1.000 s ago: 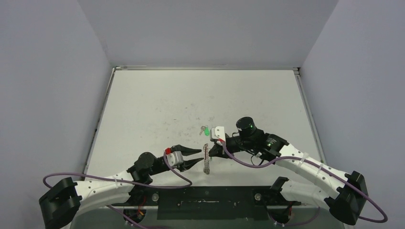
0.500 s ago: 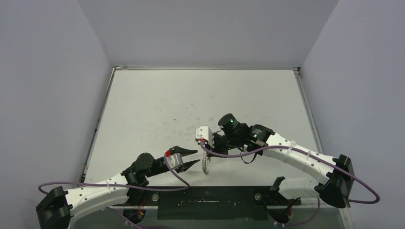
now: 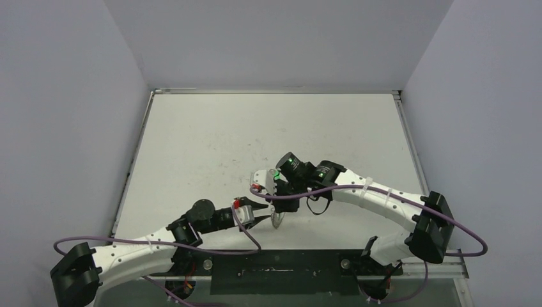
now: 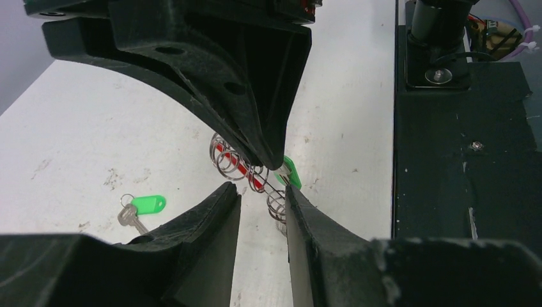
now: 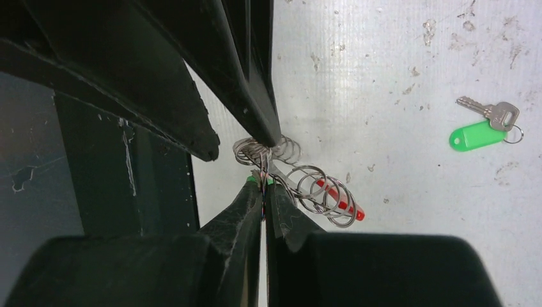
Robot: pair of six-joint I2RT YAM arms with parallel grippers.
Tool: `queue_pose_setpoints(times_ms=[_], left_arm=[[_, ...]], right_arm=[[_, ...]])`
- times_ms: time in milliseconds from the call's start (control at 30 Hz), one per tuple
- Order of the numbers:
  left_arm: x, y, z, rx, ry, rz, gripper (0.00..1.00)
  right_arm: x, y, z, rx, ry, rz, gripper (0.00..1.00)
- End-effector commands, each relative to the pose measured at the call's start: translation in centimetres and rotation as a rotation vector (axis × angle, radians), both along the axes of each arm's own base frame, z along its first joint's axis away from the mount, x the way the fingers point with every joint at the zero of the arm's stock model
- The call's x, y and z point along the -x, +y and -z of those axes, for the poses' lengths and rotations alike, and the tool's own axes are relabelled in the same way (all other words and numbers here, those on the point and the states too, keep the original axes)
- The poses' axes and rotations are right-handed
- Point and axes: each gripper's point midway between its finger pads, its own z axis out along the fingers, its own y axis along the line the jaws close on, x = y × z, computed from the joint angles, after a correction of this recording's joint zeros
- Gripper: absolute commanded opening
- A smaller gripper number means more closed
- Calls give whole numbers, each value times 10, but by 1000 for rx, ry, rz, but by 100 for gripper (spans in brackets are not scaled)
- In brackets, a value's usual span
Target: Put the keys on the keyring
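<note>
**Silver wire keyring (image 5: 313, 187) at the near-centre of the table (image 3: 211, 141), both grippers converged on it.**

Within the last second the right gripper (image 5: 262, 183) has turned in place at the ring. The left gripper (image 4: 261, 189) has advanced until its fingers, spread to a narrow gap, straddle a coil without clamping it. The right gripper's fingers are pressed together on the silver wire by a green tag (image 4: 291, 171) at the coil. Whether that tag's key is already threaded cannot be told. The ring has kept its place, its red segment (image 5: 339, 199) toward the far side. Judgement: threading is in hand, with the left gripper placed to steady the ring. A second key (image 5: 484, 131) lies well apart on bare table, not yet on the ring. Obstructions: both sets of fingers crowd the same coil, and the purple cable (image 3: 248, 231) loops just beside the work point.
</note>
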Motion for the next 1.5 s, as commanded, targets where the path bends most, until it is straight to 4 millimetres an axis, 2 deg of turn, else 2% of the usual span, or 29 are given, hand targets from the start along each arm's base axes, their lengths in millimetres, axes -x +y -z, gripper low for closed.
queue_pose_setpoints(times_ms=[0,300,567,867,1033,1267,1333,1400,1467], left_arm=[[-1,-13,-21,15,-42,41,30],[-7,-19,-15,-5,-46,29,29],[-7,-22,-14,-15,-56,42,17],[-7,-25,-14,-10,-57,57,17],[-6,-28,-15,-5,-56,66,6],[-6,-29,-18,10,-55,68,6],[-5,-29,-19,17,-53,72,0],[-4,-28,-18,24,-49,69,0],[-5,-27,-19,39,-43,59,0]], right_arm=[[-4,14,-17,-37,-18,10,0],[0,17,-16,-37,-16,-14,0],[2,17,-14,-30,-20,-31,0],[4,18,-13,-26,-23,-44,0],[3,18,-11,-19,-25,-48,0],[3,18,-9,-16,-33,-67,0],[3,18,-8,-16,-35,-67,0],[2,18,-6,-19,-41,-69,0],[0,18,-6,-25,-56,-62,6]])
